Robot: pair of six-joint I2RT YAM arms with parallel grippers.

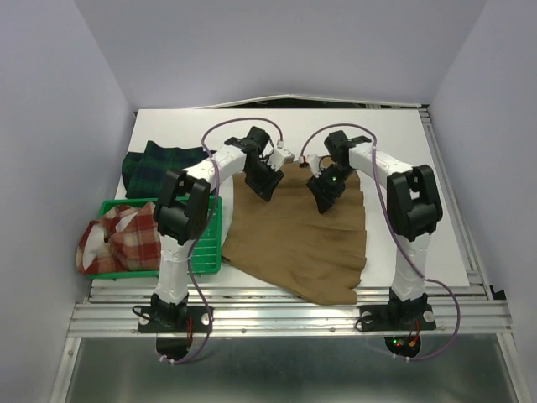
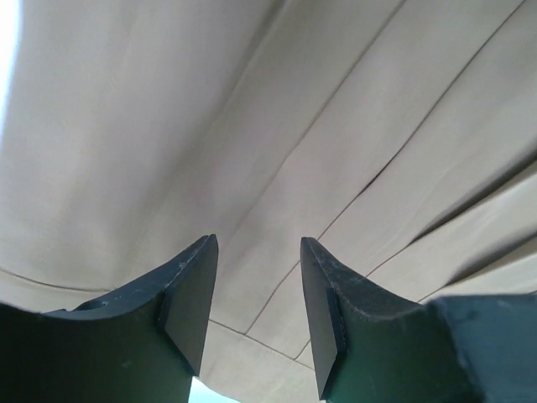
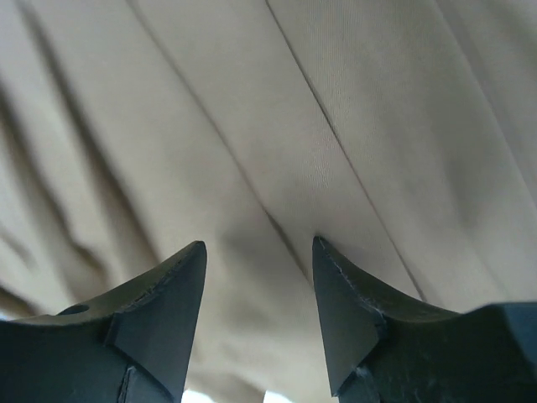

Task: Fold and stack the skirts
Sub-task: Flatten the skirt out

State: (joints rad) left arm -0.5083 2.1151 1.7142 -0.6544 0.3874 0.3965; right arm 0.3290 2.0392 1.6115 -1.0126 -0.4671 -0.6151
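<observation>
The tan-brown pleated skirt (image 1: pixel 298 239) lies spread flat in the middle of the table, its hem hanging over the near edge. My left gripper (image 1: pixel 265 180) is open and low over its far left part; the cloth (image 2: pixel 277 126) fills the left wrist view between the fingers. My right gripper (image 1: pixel 324 191) is open, with its tips pressed against the far right part; the cloth (image 3: pixel 277 126) fills the right wrist view. The dark green-navy tartan skirt (image 1: pixel 159 164) lies bunched at the far left. The red-orange-white plaid skirt (image 1: pixel 117 239) lies crumpled in the green tray.
The green plastic tray (image 1: pixel 205 252) stands at the near left, beside the left arm's base. The white table top (image 1: pixel 366 198) ends at a metal rail (image 1: pixel 285 315) along the near edge. Grey walls close in on three sides.
</observation>
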